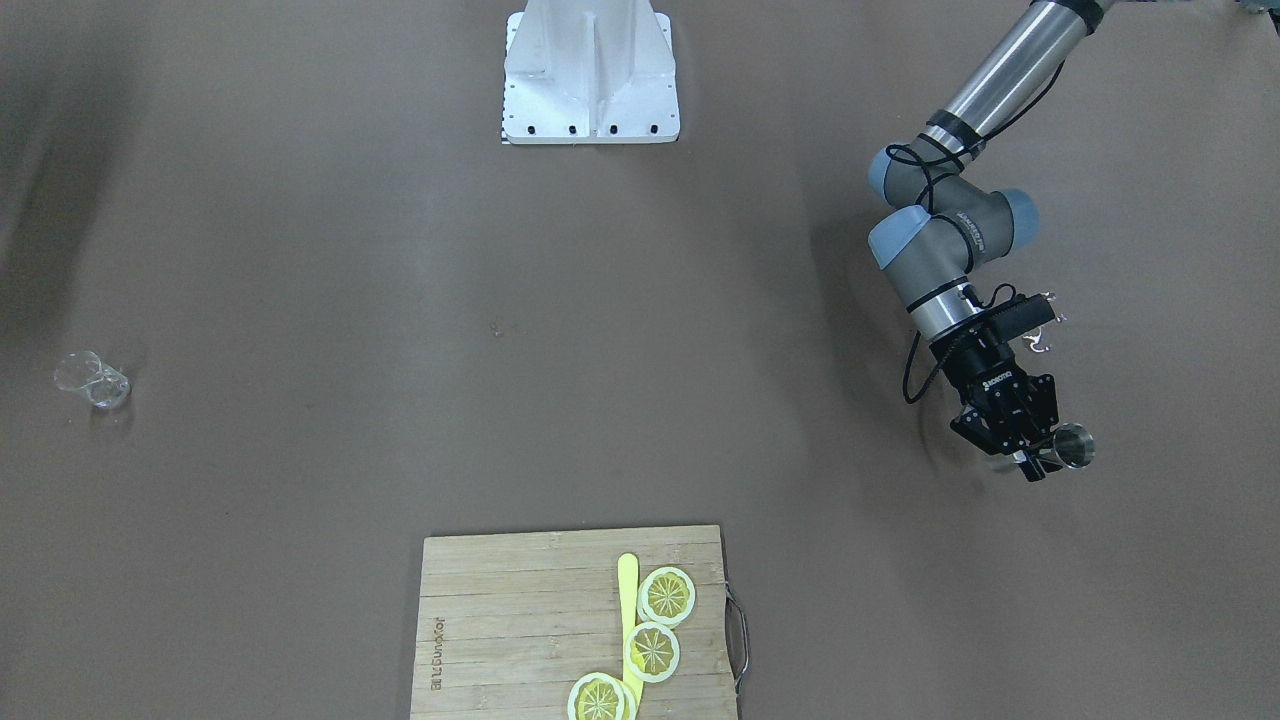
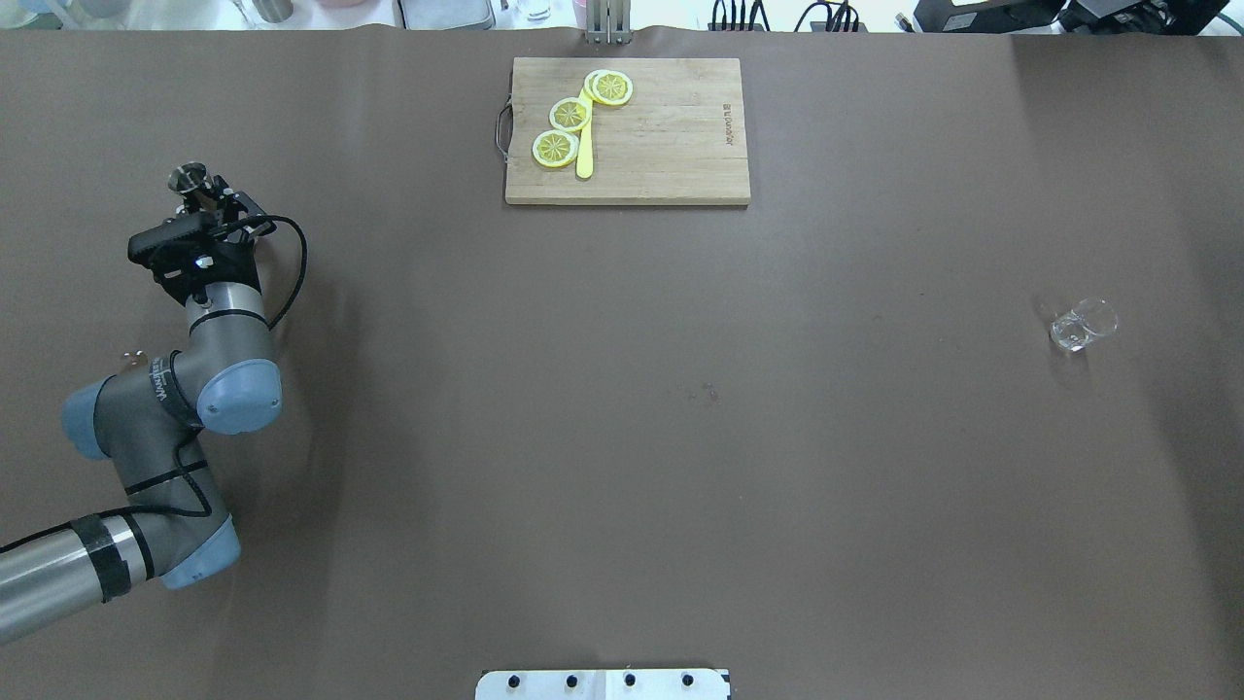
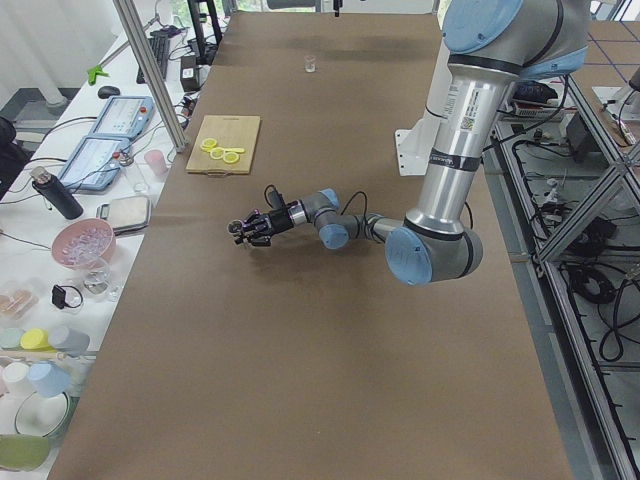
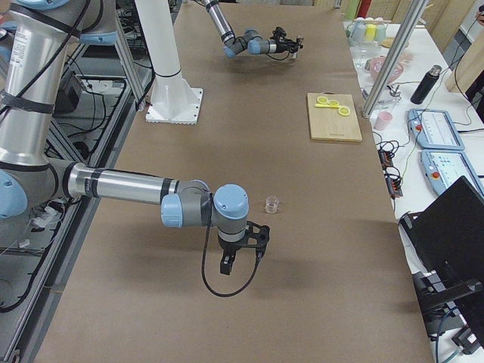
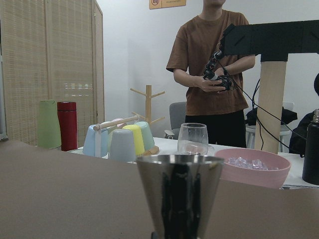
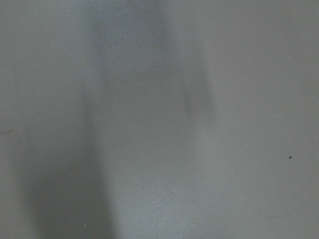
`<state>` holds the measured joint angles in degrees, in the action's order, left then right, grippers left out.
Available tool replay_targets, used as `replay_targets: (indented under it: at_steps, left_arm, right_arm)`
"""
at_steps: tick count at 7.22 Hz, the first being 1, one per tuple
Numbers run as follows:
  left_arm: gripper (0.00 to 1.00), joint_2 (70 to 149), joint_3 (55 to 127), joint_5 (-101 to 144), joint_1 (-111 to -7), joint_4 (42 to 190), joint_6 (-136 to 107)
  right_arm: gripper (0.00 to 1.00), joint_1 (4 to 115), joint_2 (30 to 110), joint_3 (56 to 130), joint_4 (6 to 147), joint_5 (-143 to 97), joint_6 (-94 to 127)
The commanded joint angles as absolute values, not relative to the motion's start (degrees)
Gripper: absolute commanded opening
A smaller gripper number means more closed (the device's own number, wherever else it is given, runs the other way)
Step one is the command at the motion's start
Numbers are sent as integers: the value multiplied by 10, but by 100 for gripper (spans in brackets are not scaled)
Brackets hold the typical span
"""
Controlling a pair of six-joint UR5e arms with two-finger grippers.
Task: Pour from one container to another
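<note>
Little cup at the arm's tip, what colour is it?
Shiny silver cup; the left wrist view shows it best.

The left arm (image 2: 58,574) enters the overhead view at 8 o'clock. Its silver forearm runs to a folded stack of grey, blue-capped wrist joints (image 2: 209,379). From there the left gripper (image 2: 197,197) reaches toward 12 o'clock, roughly level and low over the tabletop (image 2: 622,437). Its fingers (image 1: 1028,466) are closed on a steel jigger (image 2: 187,178), which stands upright. The right arm (image 4: 113,184) shows only from the right-end camera, forearm stretched level toward 3 o'clock. Its wrist (image 4: 223,208) is bent so the right gripper (image 4: 242,261) hangs toward 6 o'clock, well above the tabletop. Its finger spacing is wide.
</note>
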<state>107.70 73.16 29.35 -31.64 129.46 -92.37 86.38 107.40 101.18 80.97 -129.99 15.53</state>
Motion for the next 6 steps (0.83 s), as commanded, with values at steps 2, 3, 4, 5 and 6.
replay_targets:
  at_steps: [2,3,4,5,6]
  left_arm:
    - [57,1079,731,294,-316,1295,-924]
    - [60,1080,731,294,-317,1295,-924]
    - [60,1079,731,294,-317,1295,-924]
    - [60,1080,731,294,-316,1295,-924]
    - [60,1080,732,294,-316,1295,-924]
  right_arm:
    - [100,884,1068,1015,805,-1313,156]
    - [100,884,1067,1021,804,-1317,156]
    - [100,884,1067,1026,804,-1314,156]
    - [100,884,1064,1027,807,-1313,155]
    - [100,883,1064,1029,809,-1314,155]
